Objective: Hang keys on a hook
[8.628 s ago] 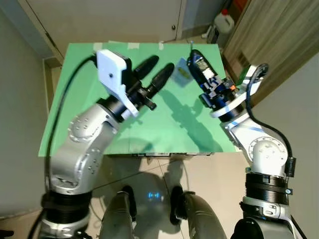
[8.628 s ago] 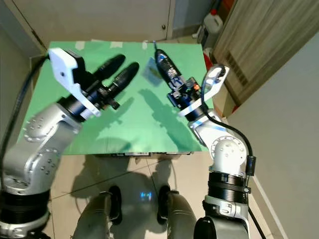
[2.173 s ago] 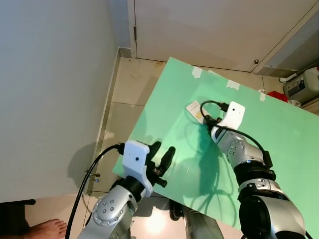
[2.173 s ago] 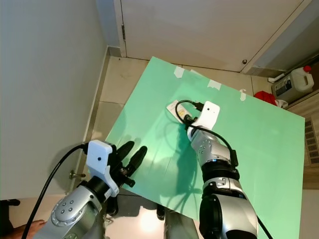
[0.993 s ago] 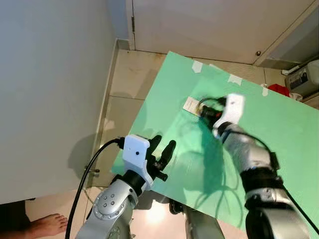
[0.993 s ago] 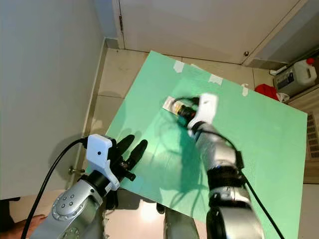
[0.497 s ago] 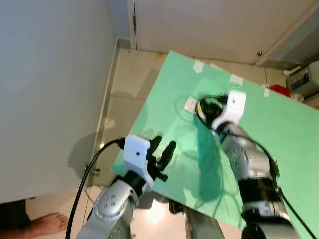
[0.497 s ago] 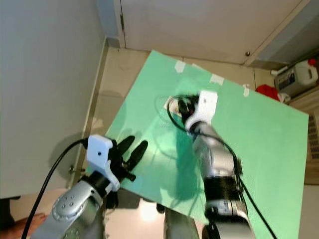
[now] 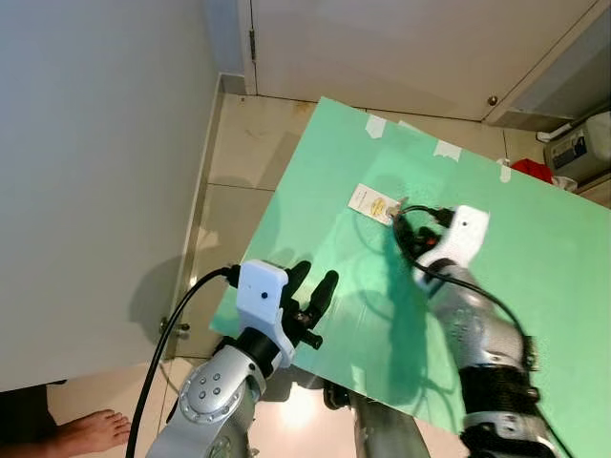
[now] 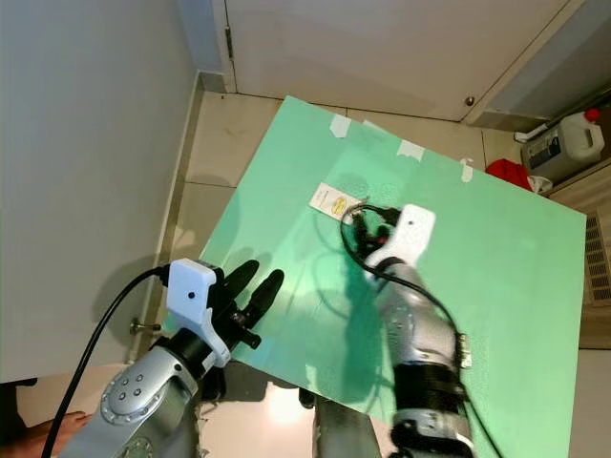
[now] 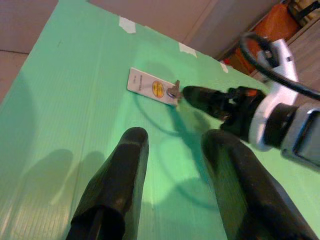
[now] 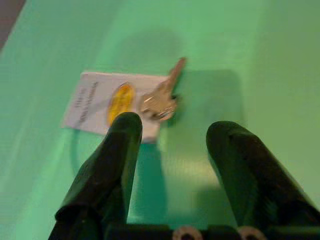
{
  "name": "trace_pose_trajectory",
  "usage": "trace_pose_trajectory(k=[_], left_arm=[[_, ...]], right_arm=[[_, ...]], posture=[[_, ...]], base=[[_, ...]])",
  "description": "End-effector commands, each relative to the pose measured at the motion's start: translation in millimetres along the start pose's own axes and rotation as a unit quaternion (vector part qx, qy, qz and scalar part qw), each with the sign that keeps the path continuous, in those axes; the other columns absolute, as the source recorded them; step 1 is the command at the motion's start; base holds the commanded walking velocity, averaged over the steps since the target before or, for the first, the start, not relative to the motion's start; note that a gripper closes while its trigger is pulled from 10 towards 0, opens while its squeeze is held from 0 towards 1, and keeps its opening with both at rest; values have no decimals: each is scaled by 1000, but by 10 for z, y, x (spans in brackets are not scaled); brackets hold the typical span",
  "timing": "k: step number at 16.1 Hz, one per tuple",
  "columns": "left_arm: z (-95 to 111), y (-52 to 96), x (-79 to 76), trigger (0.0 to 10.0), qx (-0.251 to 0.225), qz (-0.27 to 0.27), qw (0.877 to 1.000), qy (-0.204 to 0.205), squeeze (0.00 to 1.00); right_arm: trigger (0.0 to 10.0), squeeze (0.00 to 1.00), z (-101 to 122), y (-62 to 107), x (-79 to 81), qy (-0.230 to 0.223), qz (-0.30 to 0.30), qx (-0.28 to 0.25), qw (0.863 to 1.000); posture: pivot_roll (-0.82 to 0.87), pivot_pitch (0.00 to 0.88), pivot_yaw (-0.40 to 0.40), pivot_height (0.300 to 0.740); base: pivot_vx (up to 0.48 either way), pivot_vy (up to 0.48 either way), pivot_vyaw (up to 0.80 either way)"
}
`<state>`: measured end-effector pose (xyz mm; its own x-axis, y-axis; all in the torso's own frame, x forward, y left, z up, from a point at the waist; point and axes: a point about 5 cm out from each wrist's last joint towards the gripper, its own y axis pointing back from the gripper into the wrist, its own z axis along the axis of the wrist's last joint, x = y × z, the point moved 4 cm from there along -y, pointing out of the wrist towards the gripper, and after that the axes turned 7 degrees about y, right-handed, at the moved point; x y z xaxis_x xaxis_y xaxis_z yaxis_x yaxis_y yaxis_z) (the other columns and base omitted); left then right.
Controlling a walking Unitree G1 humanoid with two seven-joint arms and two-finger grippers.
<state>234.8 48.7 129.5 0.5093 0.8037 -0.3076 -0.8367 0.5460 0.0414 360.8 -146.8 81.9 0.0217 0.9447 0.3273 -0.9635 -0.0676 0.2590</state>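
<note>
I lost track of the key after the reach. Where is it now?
The key lies flat on the green board, at the white tag's end, just ahead of the open right pincer, toward the board's far side.

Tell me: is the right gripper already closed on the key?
No; the right gripper has its fingers open just short of the key, which lies by its white tag.

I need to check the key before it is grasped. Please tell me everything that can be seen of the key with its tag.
The key is small and silvery, like metal, and lies flat on the green table. Its head rests on one end of a white rectangular tag with a yellow oval mark; its blade points away past the tag's edge. The right end effector hovers open just short of it, not touching.
</note>
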Motion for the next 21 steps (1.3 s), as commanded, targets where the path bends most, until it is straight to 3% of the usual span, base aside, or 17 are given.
trace_pose_trajectory(k=[1,13,14,15,16,17,21], left_arm=[[-101,15,-59,10000,18,-10,1000,12,0],[-79,74,-104,10000,18,-8,1000,15,0],[-78,89,-119,10000,19,-7,1000,17,0],[-77,94,-124,10000,19,-7,1000,17,0],[-71,99,-121,10000,19,-6,1000,17,0],[-66,103,-123,10000,19,-5,1000,17,0],[-59,120,-130,10000,19,-3,1000,17,0]], right_arm=[[10000,0,-104,13,-109,-19,-22,11,1000],[10000,0,-58,-194,-103,-26,-53,-10,998],[9098,0,-55,-225,-81,-27,-52,-12,998],[4039,0,-43,-246,-69,-28,-53,-13,998],[1647,0,-25,-261,-54,-29,-53,-16,998],[0,0,-10,-269,-44,-31,-52,-19,998],[0,0,-7,-294,-50,-36,-56,-21,998]], posture=[[81,415,-95,740],[103,452,-94,740],[108,457,-93,740],[110,459,-94,740],[110,462,-94,740],[111,464,-95,740],[113,472,-98,740]], base=[[0,0,0],[0,0,0],[0,0,0],[0,0,0],[0,0,0],[0,0,0],[0,0,0]])
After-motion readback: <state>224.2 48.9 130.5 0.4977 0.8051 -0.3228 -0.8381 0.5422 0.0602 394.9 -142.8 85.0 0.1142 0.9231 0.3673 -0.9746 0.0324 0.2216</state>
